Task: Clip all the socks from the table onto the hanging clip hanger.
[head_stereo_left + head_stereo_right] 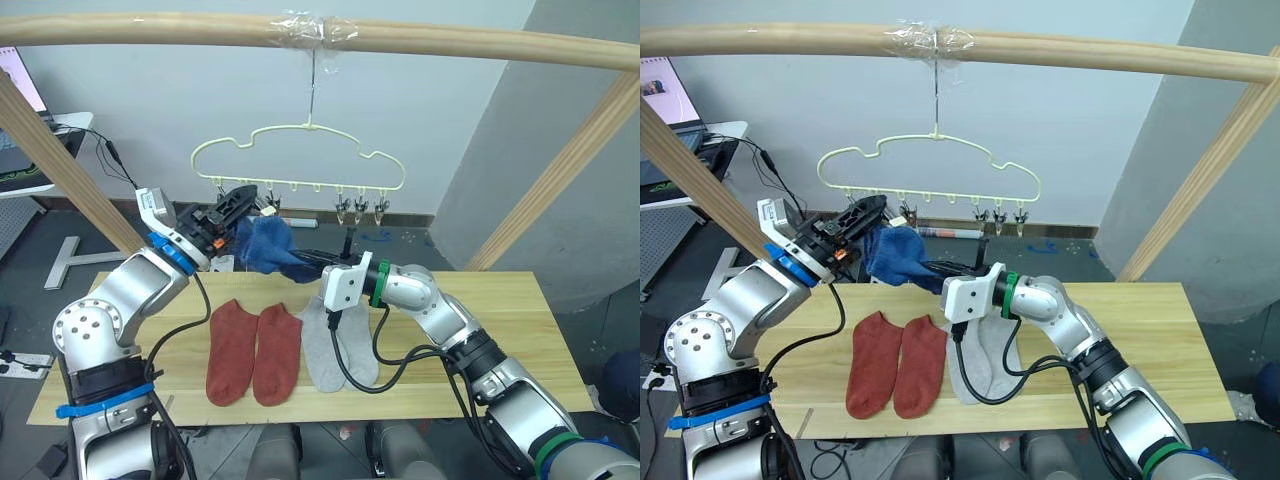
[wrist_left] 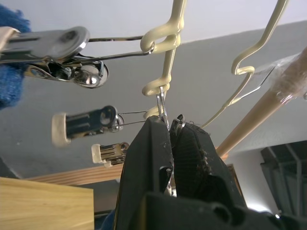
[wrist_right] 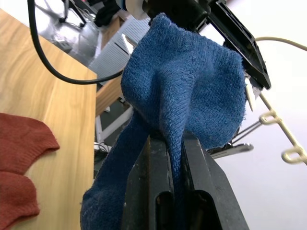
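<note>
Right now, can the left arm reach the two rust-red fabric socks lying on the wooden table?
Probably not at once: the left gripper is up at the pale wire clip hanger, shut on a metal clip. The rust-red socks lie uncovered below.

Blue sock (image 1: 268,247) held up under clip hanger (image 1: 300,160)
L gripper (image 1: 238,200) at hanger's left clips, R gripper (image 1: 312,259) pinching sock from below. On table (image 1: 480,330): 2 rust-red socks (image 1: 254,352) beside 2 grey socks (image 1: 338,345).

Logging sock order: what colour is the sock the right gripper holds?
Blue sock, clearest in the right wrist view.
</note>
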### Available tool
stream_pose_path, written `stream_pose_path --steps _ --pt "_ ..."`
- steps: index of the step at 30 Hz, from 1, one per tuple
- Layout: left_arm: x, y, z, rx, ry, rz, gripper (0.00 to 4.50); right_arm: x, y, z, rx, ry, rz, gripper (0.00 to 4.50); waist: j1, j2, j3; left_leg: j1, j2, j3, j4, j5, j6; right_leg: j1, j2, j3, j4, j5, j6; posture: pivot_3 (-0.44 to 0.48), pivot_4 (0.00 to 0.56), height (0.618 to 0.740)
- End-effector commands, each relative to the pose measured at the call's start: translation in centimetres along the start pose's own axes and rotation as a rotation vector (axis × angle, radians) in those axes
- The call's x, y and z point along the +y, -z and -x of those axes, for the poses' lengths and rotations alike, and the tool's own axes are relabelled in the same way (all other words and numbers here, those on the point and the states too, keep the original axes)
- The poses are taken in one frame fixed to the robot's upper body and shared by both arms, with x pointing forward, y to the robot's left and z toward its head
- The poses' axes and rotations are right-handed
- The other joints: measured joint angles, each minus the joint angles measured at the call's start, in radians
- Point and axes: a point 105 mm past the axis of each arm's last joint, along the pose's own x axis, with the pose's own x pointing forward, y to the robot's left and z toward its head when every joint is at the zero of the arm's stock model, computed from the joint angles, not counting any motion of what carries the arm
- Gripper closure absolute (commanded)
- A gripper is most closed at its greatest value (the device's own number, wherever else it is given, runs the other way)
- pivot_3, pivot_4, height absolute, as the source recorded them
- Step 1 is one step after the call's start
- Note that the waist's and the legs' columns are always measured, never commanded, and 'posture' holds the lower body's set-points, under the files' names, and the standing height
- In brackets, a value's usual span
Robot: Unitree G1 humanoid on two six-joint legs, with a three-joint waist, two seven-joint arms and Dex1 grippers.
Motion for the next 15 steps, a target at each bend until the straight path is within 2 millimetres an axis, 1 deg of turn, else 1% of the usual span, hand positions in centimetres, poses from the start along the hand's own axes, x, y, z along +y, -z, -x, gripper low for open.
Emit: stream_pose_path --steps 1,9,15 --pt "-2.5 0.4 0.1 0.040 0.107 -0.053 4.31 -1.8 -0.8 -0.1 -0.042 0.029 0.031 4.47 0.000 0.000 0.000 0.000 0.000 0.000 0.000 0.000 0.000 0.000 0.000 0.000 0.000 0.000 0.000 -0.084 0.180 0.740" --pt "-2.4 0.8 0.4 0.066 0.102 -0.082 4.31 -2.9 -0.8 0.1 -0.048 0.044 0.059 4.47 0.001 0.000 0.000 0.000 0.000 -0.001 0.000 0.000 0.000 0.000 0.000 -0.001 -0.001 0.000 0.000 -0.082 0.185 0.740" --pt "-2.3 0.2 0.4 0.034 0.094 -0.106 4.31 -3.0 -0.6 0.4 -0.042 0.048 0.065 4.47 0.001 0.001 0.000 0.000 0.000 -0.001 0.000 0.000 0.000 0.000 -0.001 -0.001 -0.001 0.000 0.000 -0.084 0.188 0.740"
